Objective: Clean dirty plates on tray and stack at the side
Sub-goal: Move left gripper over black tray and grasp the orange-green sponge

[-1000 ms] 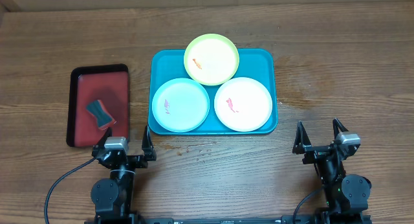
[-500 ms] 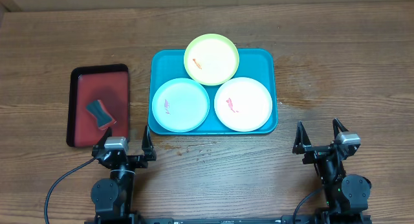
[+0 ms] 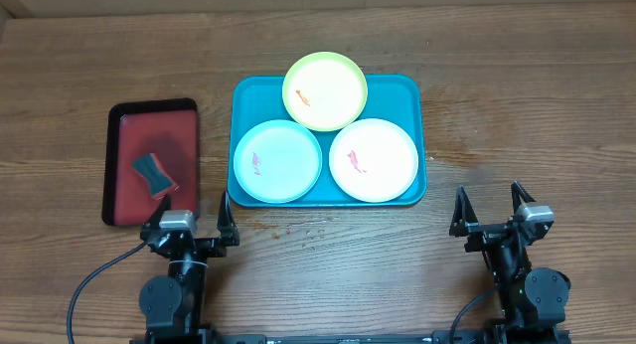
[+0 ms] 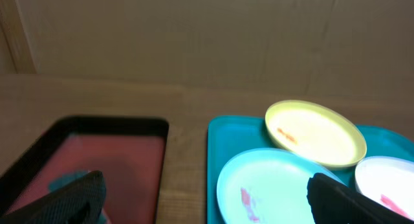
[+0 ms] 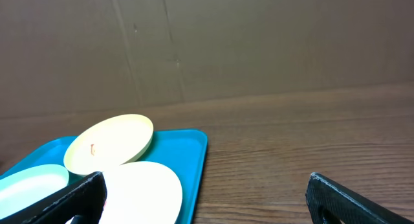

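Jaws apart and empty, the left gripper point(image 3: 189, 220) and right gripper point(image 3: 489, 210) sit on the near side of the tray point(image 3: 412, 86). The left one should probably fetch the sponge point(image 3: 152, 174) from the red tray point(image 3: 124, 200) left of it first, then wipe the light blue plate point(image 3: 277, 162), the white plate point(image 3: 373, 160) and, farthest, the yellow-green plate point(image 3: 325, 90) lying on it.

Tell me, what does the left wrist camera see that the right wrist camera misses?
Only the left wrist view: the dark red tray with its black rim, plus red smears on the light blue plate and white plate. Only the right wrist view: the stretch of wooden table to the right of the teal tray. Both: the teal tray, those two plates, the yellow-green plate and the brown backdrop behind.
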Motion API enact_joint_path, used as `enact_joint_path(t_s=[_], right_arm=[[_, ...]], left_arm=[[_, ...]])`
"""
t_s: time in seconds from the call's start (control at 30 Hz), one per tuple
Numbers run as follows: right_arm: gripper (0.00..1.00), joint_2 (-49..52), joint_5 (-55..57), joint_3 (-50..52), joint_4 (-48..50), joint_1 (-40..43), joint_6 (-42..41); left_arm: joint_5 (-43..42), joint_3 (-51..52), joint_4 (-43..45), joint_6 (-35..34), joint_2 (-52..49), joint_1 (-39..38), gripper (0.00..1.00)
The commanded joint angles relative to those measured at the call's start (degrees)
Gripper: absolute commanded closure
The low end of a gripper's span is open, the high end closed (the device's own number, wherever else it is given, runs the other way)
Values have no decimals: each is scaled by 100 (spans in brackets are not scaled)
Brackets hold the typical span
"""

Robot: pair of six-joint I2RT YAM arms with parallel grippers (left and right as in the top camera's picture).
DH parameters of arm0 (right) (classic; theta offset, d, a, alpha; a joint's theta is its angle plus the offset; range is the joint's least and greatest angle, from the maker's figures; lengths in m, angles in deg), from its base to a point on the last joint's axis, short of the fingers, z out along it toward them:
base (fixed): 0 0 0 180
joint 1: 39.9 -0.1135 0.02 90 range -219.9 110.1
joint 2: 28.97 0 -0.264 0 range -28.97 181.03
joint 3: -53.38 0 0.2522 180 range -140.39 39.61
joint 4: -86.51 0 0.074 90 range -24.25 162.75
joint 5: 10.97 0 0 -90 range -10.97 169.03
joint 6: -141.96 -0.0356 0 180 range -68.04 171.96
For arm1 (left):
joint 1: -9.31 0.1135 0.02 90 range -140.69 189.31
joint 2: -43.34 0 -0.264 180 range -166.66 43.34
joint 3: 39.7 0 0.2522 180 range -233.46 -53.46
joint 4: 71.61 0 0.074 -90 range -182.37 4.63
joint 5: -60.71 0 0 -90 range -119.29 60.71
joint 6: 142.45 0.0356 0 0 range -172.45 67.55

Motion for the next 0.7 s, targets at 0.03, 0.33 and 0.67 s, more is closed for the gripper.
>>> enact_joint_path(t_s=[0.03,0.33,0.67], right_arm=[[0,-61,50,59,17,-26,15],[0,-61,50,59,17,-26,15],[0,-61,50,59,17,-26,15]], left_arm=[[-162,24,278,-7,76,-44,0],[-249,24,2369,-42,76,-37,0],[44,-450,3338,-42,-22,-37,0]])
